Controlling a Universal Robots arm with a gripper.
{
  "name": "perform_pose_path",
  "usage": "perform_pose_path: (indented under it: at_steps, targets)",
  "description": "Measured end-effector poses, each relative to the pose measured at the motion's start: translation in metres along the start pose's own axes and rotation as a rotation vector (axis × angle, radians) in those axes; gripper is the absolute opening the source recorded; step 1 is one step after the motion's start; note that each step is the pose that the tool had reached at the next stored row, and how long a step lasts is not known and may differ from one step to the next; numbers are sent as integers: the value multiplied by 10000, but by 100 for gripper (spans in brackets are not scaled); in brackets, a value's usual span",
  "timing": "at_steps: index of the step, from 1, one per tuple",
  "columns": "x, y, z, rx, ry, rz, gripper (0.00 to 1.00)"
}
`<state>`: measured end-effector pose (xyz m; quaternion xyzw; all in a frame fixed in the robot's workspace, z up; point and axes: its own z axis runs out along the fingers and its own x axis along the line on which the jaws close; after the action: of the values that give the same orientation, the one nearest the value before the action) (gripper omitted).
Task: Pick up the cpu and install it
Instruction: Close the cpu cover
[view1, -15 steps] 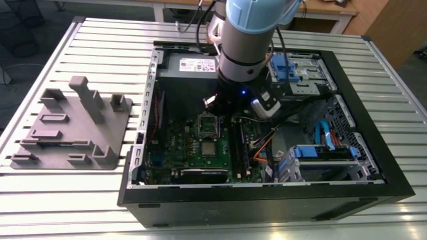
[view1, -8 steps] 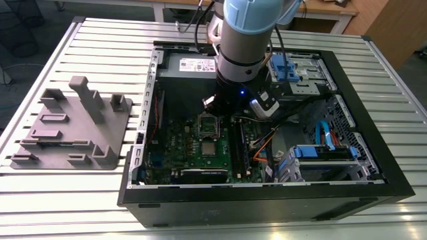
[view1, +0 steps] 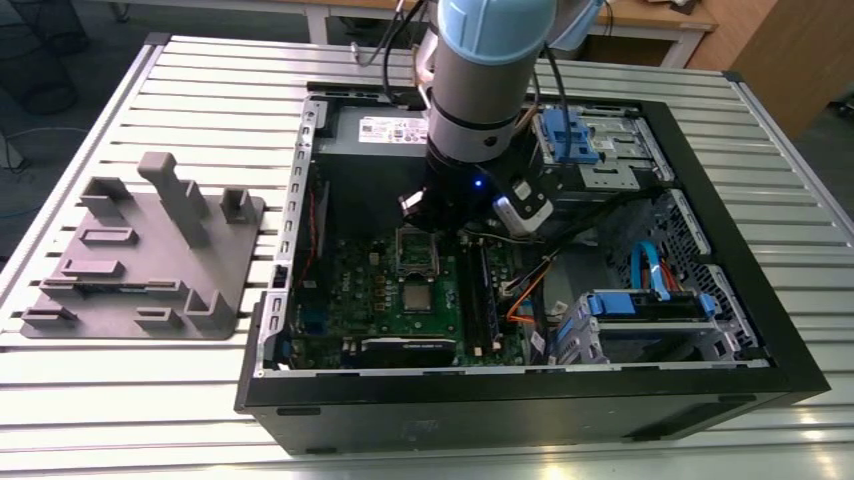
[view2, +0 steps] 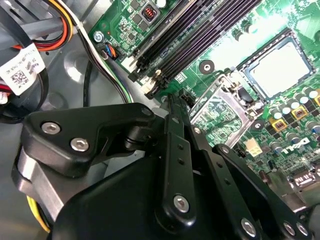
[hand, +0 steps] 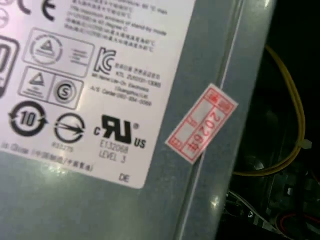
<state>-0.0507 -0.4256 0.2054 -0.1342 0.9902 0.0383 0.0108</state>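
Silvery-grey, the cpu (view2: 280, 67) lies flat in its socket on the green motherboard (view1: 360, 290), the metal load plate (view2: 220, 112) hinged open just beside it on the far side. The black gripper (view2: 171, 102) hangs above the board by that plate, its fingers drawn together with nothing between them, clear of the cpu. The open computer case (view1: 534, 410) sits on a slatted metal table (view1: 200, 70); a grey plastic fixture (view1: 147, 250) lies toward the exterior view's left.
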Motion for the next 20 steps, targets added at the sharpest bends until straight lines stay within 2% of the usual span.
perform_pose_path:
  at_steps: [14, 20]
  targets:
    - [2, -13, -175, -3, -2, 0, 11]
    - [2, -16, -223, 4, 1, -15, 11]
